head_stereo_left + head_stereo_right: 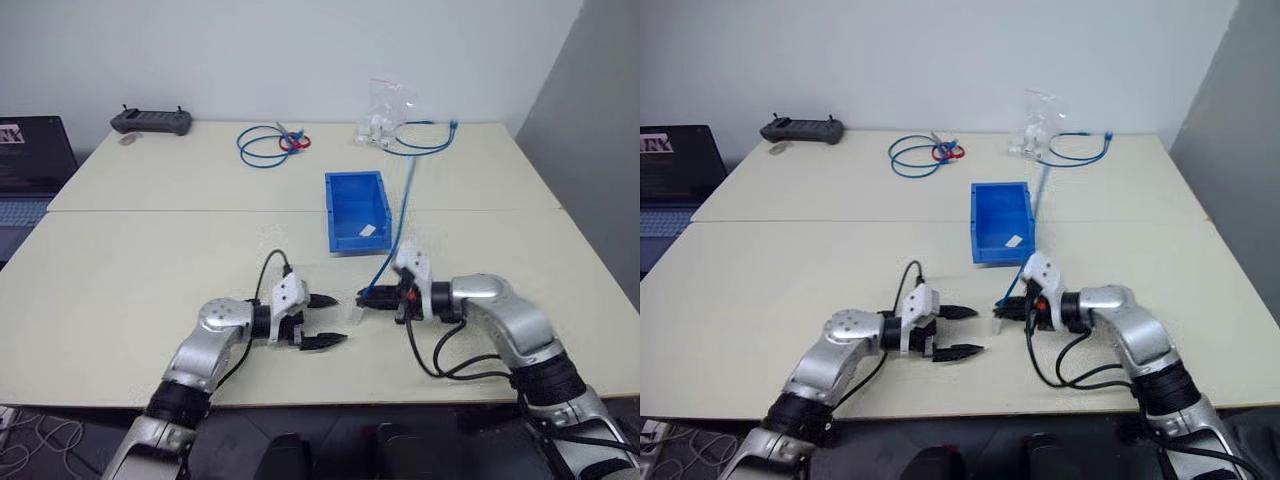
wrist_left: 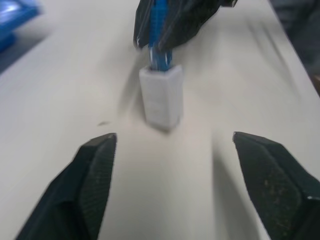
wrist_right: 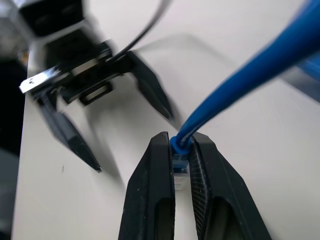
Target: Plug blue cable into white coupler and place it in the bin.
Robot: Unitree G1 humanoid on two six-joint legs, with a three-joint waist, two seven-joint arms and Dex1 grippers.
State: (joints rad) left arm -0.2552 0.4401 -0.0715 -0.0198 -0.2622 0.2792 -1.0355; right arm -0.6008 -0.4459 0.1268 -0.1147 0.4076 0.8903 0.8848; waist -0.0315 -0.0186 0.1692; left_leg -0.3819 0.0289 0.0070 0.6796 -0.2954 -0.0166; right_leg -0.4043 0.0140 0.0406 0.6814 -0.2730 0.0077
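Note:
The white coupler (image 2: 161, 97) sits on the plug end of the blue cable (image 1: 405, 205), close over the table top. My right gripper (image 1: 366, 298) is shut on the blue cable just behind the plug, as the right wrist view shows with the black fingers (image 3: 155, 185) pinching it. My left gripper (image 1: 338, 320) stands open a short way left of the coupler, with nothing between its fingers (image 2: 92, 170). From the right gripper the cable runs back along the right side of the bin (image 1: 345, 205), which stands at mid table beyond both grippers.
A small white item (image 1: 367, 230) lies inside the bin. At the back lie a coiled blue cable with red-handled scissors, a clear plastic bag (image 1: 385, 110) with a looped blue cable (image 1: 430, 145), and a dark controller (image 1: 150, 120). A laptop (image 1: 30, 160) stands far left.

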